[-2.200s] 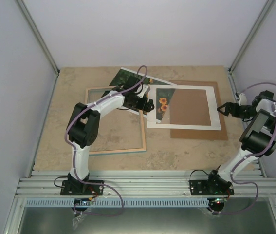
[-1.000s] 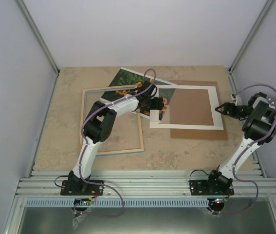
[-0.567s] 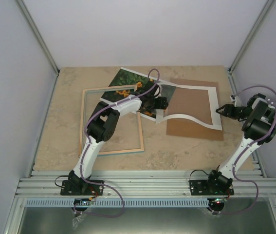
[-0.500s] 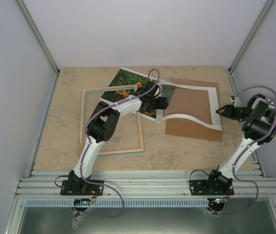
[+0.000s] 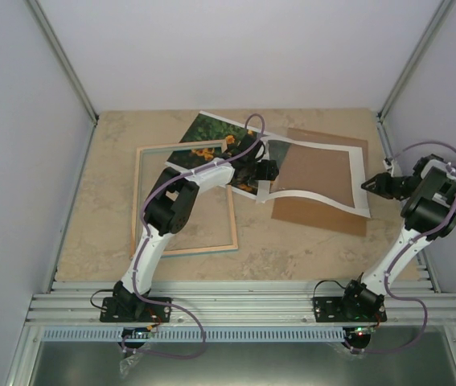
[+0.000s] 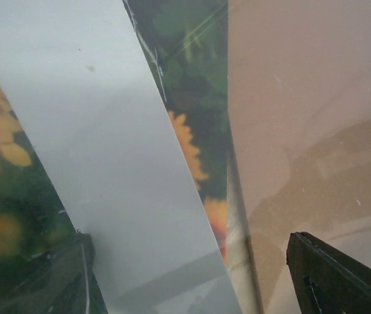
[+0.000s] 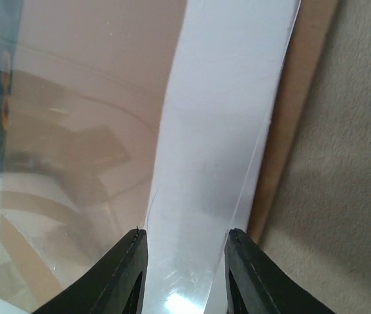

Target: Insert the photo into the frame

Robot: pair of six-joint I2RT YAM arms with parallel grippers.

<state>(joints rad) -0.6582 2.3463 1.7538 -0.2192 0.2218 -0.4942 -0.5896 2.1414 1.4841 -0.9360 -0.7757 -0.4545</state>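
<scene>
Photo [image 5: 211, 133]: rectangular print, orange-yellow flowers on dark green foliage, thin white edge. It lies flat and skewed at the far middle of the beige stone-look tabletop [image 5: 308, 245]. Its right part is under the left band of the white cut-out mat [image 6: 100, 144], and its near-left part overlaps the far right corner of the frame; can't tell which lies on top there. The large thin rectangular light-wood frame [image 5: 187, 248] lies flat at left centre with its wood side showing. The tabletop shows through most of its opening and the left arm crosses over it; neither mat nor board is in it. The mat is bowed up off the flat brown backing board [image 5: 316, 173], which shows through the cut-out and past the mat's right edge. Left gripper [image 6: 188, 242] is over the mat's left band where it crosses the photo, jaws wide apart, band running between them, no clamp visible. Right gripper [image 7: 186, 232] points down on the mat's right band, jaws partway in, a fingertip at each edge of the band; can't tell if they're actually pinching it.
</scene>
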